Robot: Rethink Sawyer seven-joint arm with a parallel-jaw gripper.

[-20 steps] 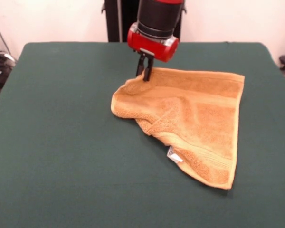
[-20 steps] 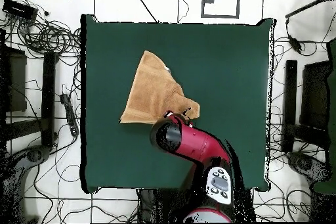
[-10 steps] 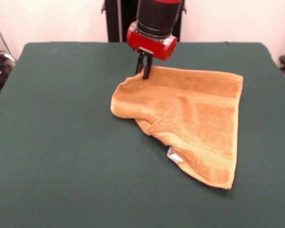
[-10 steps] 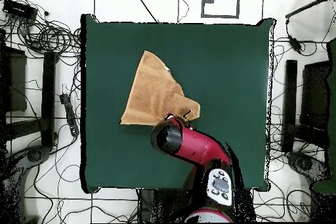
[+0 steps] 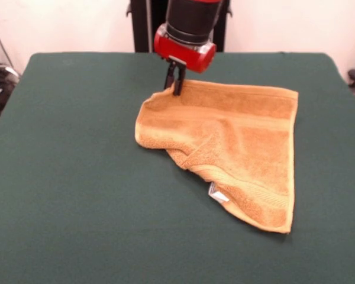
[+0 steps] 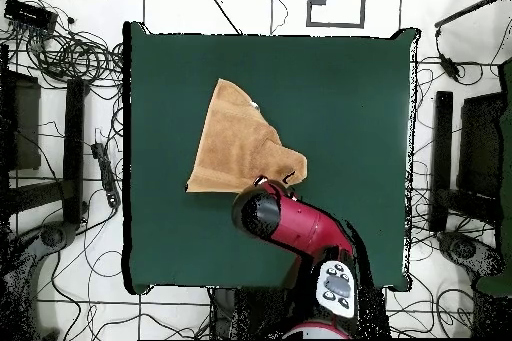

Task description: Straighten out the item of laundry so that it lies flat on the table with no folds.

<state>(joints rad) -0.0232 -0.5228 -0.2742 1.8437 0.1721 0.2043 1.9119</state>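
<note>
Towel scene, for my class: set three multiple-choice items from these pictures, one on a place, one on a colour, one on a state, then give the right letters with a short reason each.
1. Where does the gripper meet the towel?
A. at its far edge
B. at its near corner
C. at its middle

2. What colour is the table cover?
A. white
B. dark green
C. red

3. How does the towel lie?
A. fully flat
B. rolled into a tube
C. partly folded over itself

Answers:
1 A, the fingers pinch the edge nearest the robot.
2 B, green cloth surrounds the towel.
3 C, a flap overlaps near the white tag.

White wall [image 5: 77,23], pale tiled floor [image 6: 60,307], tangled black cables [image 6: 70,57]
</note>
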